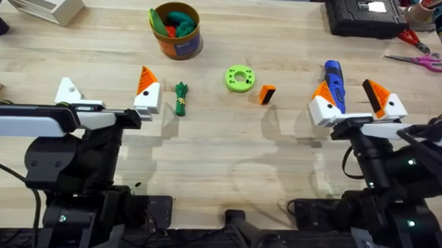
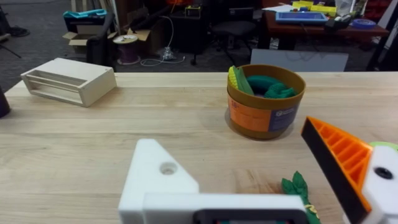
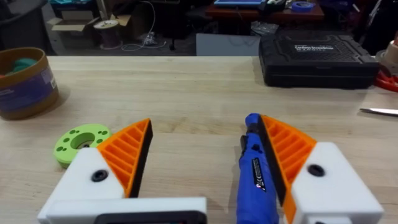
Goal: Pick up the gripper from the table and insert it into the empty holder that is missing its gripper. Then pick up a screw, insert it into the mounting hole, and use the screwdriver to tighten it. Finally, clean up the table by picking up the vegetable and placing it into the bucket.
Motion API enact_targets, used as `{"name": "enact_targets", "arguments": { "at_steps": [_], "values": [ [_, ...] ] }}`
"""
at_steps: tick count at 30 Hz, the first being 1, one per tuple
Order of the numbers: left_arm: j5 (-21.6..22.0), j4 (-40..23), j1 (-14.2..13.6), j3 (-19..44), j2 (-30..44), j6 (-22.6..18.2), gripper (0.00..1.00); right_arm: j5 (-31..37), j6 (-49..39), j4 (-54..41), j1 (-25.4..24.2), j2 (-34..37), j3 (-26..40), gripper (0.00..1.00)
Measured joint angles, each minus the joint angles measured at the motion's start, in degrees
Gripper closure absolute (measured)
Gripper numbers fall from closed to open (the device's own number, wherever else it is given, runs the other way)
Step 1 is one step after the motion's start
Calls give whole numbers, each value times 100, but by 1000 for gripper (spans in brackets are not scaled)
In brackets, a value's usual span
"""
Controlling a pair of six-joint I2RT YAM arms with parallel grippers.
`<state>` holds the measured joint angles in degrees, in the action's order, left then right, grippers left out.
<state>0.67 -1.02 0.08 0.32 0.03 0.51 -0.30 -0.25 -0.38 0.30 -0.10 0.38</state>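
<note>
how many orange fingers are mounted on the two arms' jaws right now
3. The left gripper carries one orange finger on the jaw nearer the vegetable; its other holder is bare. The right gripper carries two. A loose orange finger lies on the table.

Left claw and right claw both rest low, spread wide.

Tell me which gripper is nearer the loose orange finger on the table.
Right. The loose orange finger lies on the table just beyond the right gripper, toward the centre. The left gripper sits farther off, with the toy vegetable between.
</note>
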Motion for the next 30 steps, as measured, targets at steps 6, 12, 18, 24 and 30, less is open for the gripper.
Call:
{"name": "enact_targets", "arguments": {
  "at_steps": [6, 12, 18, 24, 30],
  "values": [
    [0, 0, -15, 0, 1, 0, 15, 0, 0, -13, 0, 0, 0, 10],
    [2, 26, -15, 0, 1, 0, 15, 0, 0, -23, 0, 0, 0, 10],
    [4, 358, -15, 9, 0, -1, 16, -20, 0, 12, 0, 0, 4, 10],
    [2, -90, -15, 500, 2, 4, 15, -68, 44, -125, 0, 11, 497, 10],
    [11, -980, -15, 1901, 186, 37, 15, -87, 48, -959, 0, 170, 1953, 10]
  ]
}}
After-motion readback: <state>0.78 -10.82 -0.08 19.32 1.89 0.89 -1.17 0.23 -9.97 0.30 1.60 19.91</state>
